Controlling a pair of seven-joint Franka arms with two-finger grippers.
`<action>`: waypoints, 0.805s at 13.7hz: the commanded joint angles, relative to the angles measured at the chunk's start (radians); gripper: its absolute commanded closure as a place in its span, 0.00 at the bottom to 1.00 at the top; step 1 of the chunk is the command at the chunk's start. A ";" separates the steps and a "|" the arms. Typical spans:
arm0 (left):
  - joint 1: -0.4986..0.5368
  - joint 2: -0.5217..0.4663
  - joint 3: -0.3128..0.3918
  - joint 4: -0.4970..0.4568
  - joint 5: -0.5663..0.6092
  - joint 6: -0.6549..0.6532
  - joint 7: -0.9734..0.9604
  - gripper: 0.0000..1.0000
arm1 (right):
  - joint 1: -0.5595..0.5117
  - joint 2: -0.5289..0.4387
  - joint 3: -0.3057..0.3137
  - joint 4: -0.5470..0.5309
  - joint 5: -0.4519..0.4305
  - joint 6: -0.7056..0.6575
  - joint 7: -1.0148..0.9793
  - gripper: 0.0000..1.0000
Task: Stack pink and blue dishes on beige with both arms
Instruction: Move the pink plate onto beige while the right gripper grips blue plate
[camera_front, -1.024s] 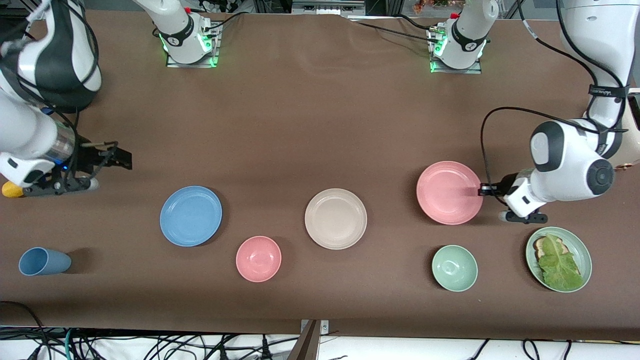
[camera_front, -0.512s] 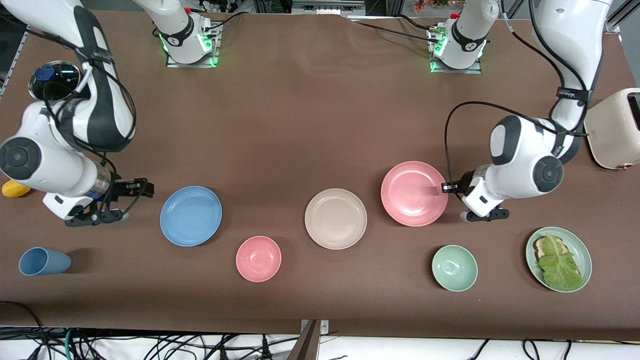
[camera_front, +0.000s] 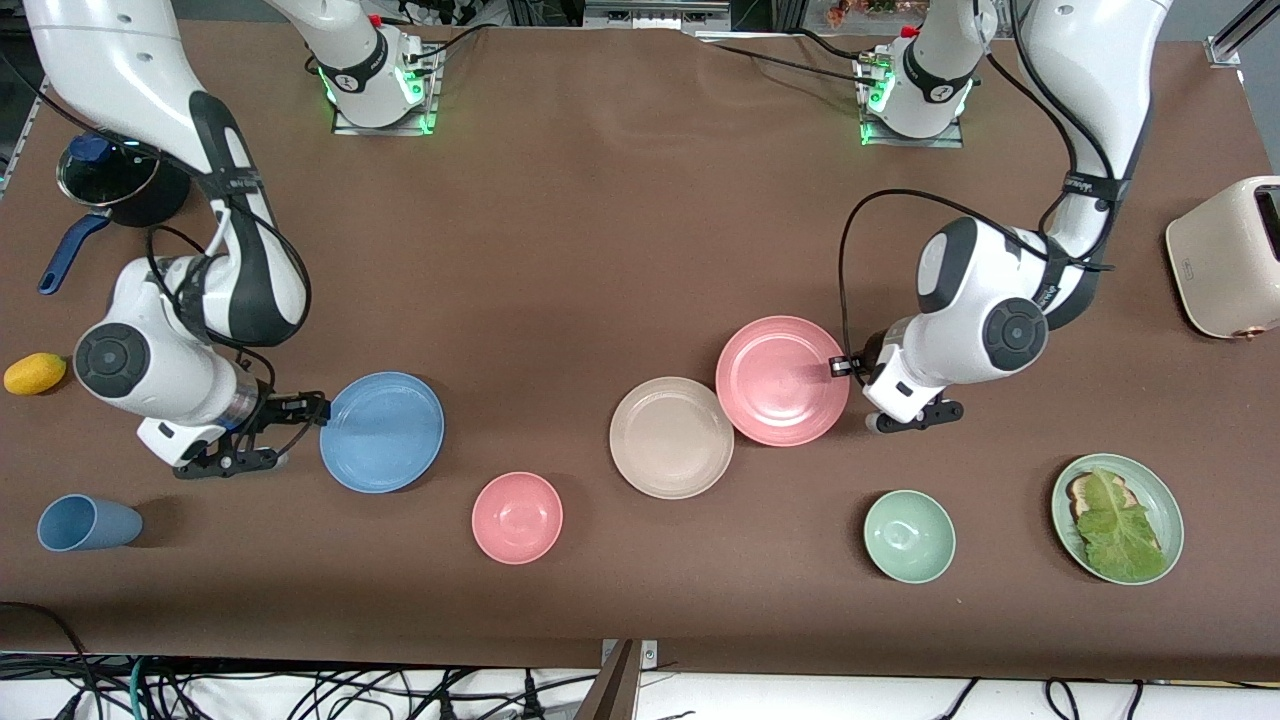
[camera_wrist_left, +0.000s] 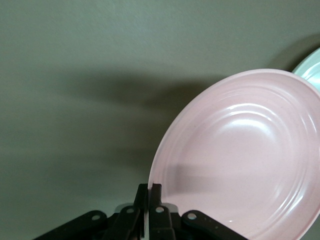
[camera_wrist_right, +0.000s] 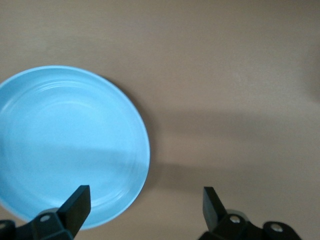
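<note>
1. The beige plate (camera_front: 671, 437) is taken as the landmark; it lies flat on the brown table (camera_front: 600, 220), near the middle.
2. The pink plate (camera_front: 782, 380) is held above the table, beside the beige plate toward the left arm's end, and its rim is seen just over the edge of the beige plate.
3. The left gripper (camera_front: 838, 367) is clamped on the rim of the pink plate; in the left wrist view the two fingers (camera_wrist_left: 155, 192) are pressed together on the thin edge of this plate (camera_wrist_left: 240, 155).
4. The blue plate (camera_front: 382, 431) lies flat on the table, well apart from the beige plate, toward the right arm's end.
5. The right gripper (camera_front: 310, 408) is placed at the rim of the blue plate, on the side away from the beige plate. Its fingers (camera_wrist_right: 75, 205) are spread apart, and nothing is gripped; the blue plate (camera_wrist_right: 70, 145) is seen partly between them in the right wrist view.
6. A small pink bowl (camera_front: 517, 517) stands nearer to the front camera than the beige plate, between it and the blue plate.
</note>
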 joint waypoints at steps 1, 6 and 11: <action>-0.040 0.055 0.006 0.093 -0.013 -0.005 -0.090 1.00 | -0.026 0.032 0.011 -0.005 -0.004 0.056 -0.014 0.01; -0.114 0.144 0.006 0.243 -0.020 -0.001 -0.287 1.00 | -0.023 0.079 0.012 -0.007 0.037 0.104 -0.011 0.05; -0.177 0.216 0.012 0.343 -0.018 0.043 -0.390 1.00 | -0.022 0.102 0.020 -0.007 0.039 0.105 -0.002 0.19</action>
